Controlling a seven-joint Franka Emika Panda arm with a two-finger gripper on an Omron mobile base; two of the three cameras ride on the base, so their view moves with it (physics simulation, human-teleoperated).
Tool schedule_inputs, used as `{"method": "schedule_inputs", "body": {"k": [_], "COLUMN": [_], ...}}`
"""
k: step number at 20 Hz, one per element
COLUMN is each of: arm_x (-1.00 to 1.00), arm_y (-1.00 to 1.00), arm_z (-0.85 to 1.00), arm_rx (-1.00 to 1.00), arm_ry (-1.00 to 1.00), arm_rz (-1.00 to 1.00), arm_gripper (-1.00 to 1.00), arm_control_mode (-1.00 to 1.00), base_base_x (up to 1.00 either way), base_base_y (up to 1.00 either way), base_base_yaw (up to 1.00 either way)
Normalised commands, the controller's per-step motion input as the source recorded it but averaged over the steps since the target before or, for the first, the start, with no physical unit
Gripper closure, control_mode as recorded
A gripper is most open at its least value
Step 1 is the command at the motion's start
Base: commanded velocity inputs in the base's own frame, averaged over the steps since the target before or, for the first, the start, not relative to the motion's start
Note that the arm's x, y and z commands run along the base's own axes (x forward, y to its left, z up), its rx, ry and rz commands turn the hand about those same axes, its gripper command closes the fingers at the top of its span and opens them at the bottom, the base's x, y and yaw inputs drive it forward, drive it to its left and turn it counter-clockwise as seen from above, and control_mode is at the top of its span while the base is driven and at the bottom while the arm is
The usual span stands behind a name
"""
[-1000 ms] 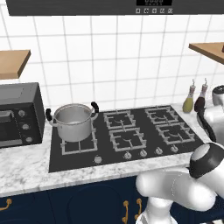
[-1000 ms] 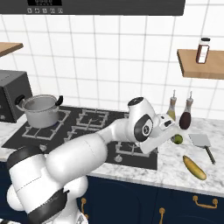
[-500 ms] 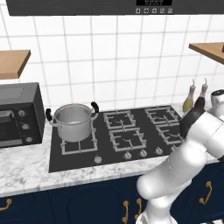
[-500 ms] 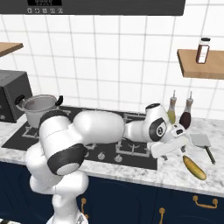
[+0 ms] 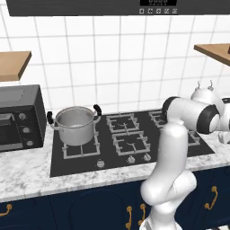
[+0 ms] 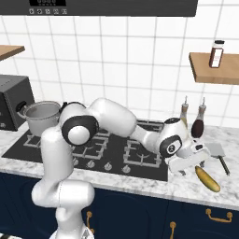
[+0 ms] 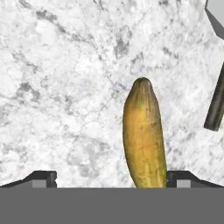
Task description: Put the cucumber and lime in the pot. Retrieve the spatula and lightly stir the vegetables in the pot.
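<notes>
Yellow-green cucumber (image 7: 143,135) below spread pincer (image 7: 111,176).

No text, label or number can be read anywhere. The range hood's display (image 5: 157,2) shows only blurred light marks (too small to make out), up and away from the hand.

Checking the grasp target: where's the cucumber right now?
The cucumber lies on the marble counter right of the cooktop in the right base view, just beneath the open gripper, with the spatula beside it.
</notes>
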Motion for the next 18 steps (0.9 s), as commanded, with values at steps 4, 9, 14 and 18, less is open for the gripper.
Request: {"method": "schedule_inputs", "body": {"k": [4,9,14,18], "arm_x": [0.15,0.2,0.2,0.13], "arm_y": [-0.32,-0.21,-0.02,0.01], "arm_z": [-0.03,-0.15,-0.44,-0.47], "arm_rx": [0.04,0.05,0.07,0.02], "arm_ry": [-0.06,-0.03,-0.01,-0.03], "arm_rz": [0.0,0.0,0.0,0.0], "arm_gripper": [-1.0,-1.0,-1.0,-1.0], "arm_control_mode": [-1.0,-1.0,-1.0,-1.0], "base_base_x": [0.0,0.0,0.0,0.0], "base_base_y": [0.0,0.0,0.0,0.0], "base_base_yaw": [0.0,0.0,0.0,0.0]}}
